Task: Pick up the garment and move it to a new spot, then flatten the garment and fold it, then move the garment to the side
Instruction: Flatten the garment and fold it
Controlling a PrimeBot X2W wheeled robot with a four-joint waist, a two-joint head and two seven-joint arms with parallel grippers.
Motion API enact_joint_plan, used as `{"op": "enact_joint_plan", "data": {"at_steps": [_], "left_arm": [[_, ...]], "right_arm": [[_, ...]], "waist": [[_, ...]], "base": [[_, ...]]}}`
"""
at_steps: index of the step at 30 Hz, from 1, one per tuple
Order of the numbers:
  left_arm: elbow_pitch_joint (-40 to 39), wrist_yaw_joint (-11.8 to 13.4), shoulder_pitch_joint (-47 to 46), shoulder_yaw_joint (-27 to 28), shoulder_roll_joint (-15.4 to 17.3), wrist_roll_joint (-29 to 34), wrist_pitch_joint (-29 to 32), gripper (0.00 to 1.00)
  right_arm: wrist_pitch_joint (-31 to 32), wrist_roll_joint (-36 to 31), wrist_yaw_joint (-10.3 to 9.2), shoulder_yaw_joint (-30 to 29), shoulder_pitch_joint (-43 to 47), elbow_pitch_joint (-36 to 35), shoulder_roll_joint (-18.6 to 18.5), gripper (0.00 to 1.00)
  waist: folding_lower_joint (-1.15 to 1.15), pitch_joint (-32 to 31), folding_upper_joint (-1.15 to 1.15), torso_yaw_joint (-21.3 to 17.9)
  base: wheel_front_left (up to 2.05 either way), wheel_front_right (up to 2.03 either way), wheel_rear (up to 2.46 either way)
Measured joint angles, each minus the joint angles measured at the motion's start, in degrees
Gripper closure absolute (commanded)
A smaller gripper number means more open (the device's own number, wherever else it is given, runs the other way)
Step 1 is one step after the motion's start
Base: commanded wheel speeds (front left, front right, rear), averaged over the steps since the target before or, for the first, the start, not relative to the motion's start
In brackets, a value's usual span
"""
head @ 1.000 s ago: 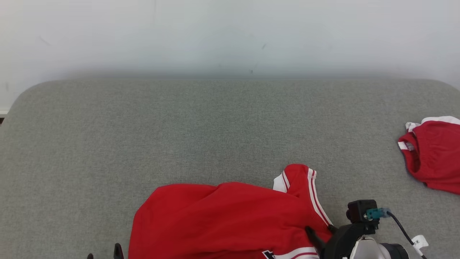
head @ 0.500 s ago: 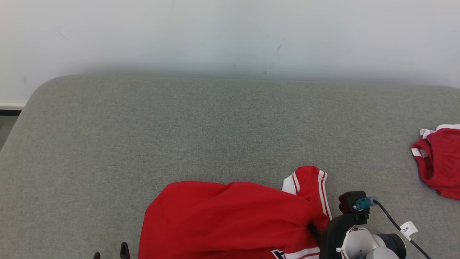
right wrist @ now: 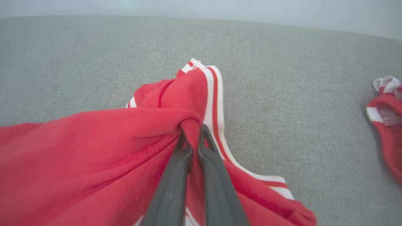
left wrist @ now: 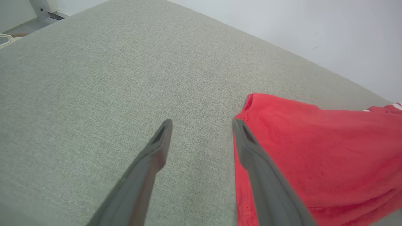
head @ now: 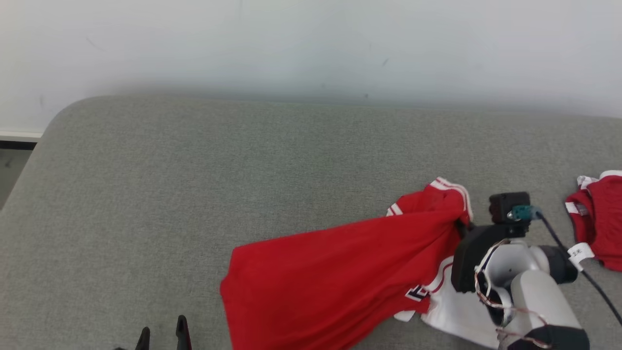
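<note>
Garment (head: 335,272), red, is laid low and right of middle on the grey pad (head: 243,170). A fold by its striped edge is pinched by the right gripper (right wrist: 192,133); the left gripper (left wrist: 202,124) is spread empty. Soft, light cloth, it seems: corners are likely best grabbed.

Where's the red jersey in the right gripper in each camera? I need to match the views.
Head view: red jersey lies lower centre to right, striped end uppermost.
Left wrist view: on the right side, its edge beside the open left gripper.
Right wrist view: across the lower left and centre, pinched in the shut right gripper.
Shared landmark: the grey padded surface under it, meeting the pale wall.
</note>
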Motion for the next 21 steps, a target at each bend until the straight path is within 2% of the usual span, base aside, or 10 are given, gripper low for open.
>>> {"op": "enact_joint_plan", "data": {"at_steps": [8,9,10,16,21], "left_arm": [[1.67,-1.49,-2.10,-1.99,-0.97,0.51,-0.16,0.00],[1.83,-1.55,-2.26,-2.24,-1.10,0.52,-0.18,0.00],[2.05,-1.77,-2.35,-2.55,-1.18,0.53,-0.16,0.00],[3.13,-3.05,-2.54,-4.33,-1.69,0.34,1.15,0.00],[3.98,-5.08,-2.13,-6.98,-2.61,-1.30,4.22,0.00]], "right_arm": [[-5.87,-3.41,0.01,-3.88,-8.27,8.29,-0.76,1.00],[-6.62,-3.69,0.00,-3.92,-9.19,9.51,-0.98,0.56],[-7.33,-3.92,0.01,-3.97,-9.88,10.73,-1.16,0.02],[-8.58,-2.14,0.00,-4.57,-11.05,14.26,-1.08,0.00],[-9.33,1.71,0.00,-5.87,-6.59,8.68,-0.93,0.00]], "waist": [[0.00,0.35,0.00,2.04],[0.00,0.42,0.00,2.23],[0.00,0.48,0.01,2.41],[0.00,0.02,0.00,3.23],[-0.02,-0.96,0.00,3.28]], "base": [[0.00,0.00,0.00],[0.00,0.00,0.00],[0.00,0.00,0.00],[0.00,0.00,0.00],[0.00,0.00,0.00]]}}
